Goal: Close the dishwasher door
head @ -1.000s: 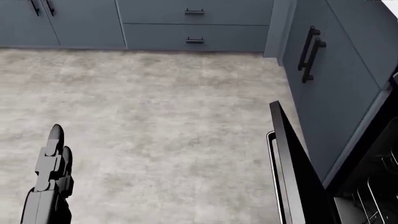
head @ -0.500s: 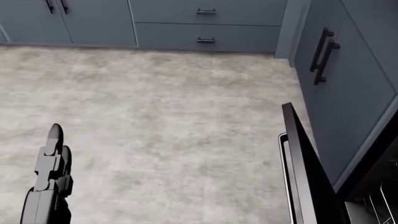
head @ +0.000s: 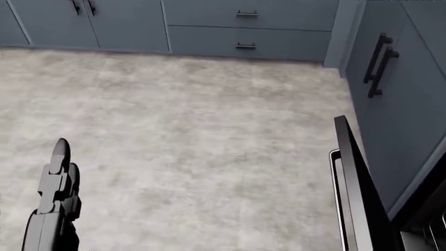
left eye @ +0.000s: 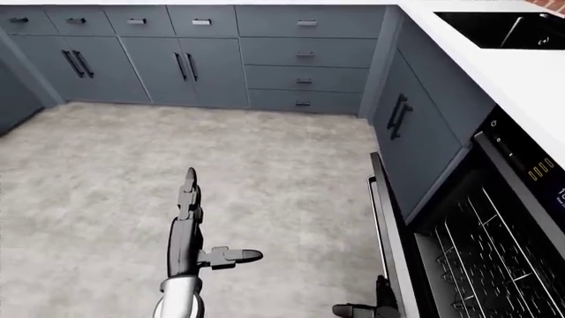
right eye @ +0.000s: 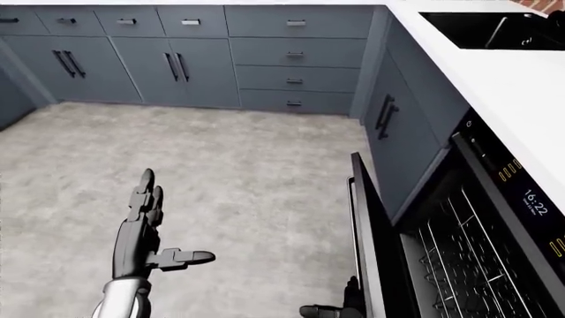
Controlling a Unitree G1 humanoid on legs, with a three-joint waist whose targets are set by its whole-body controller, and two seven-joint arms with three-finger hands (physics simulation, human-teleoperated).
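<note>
Dishwasher door (right eye: 366, 238): black, hinged at the bottom, standing part open and tilted out over the floor, seen nearly edge-on. A pale bar handle (left eye: 374, 199) runs along its outer face near the top. Behind it, the open cavity shows a dark wire rack (right eye: 459, 258). Control panel (right eye: 512, 179) above shows lit white digits.

Three head-mounted views, all angled down at a kitchen corner.
The grey mottled floor (head: 195, 130) is framed closer by the head view; the black open dishwasher door (left eye: 389, 245) is shared at lower right.

Black dishwasher door (right eye: 369, 245), perhaps mottled-grey floor (left eye: 265, 172)
</note>
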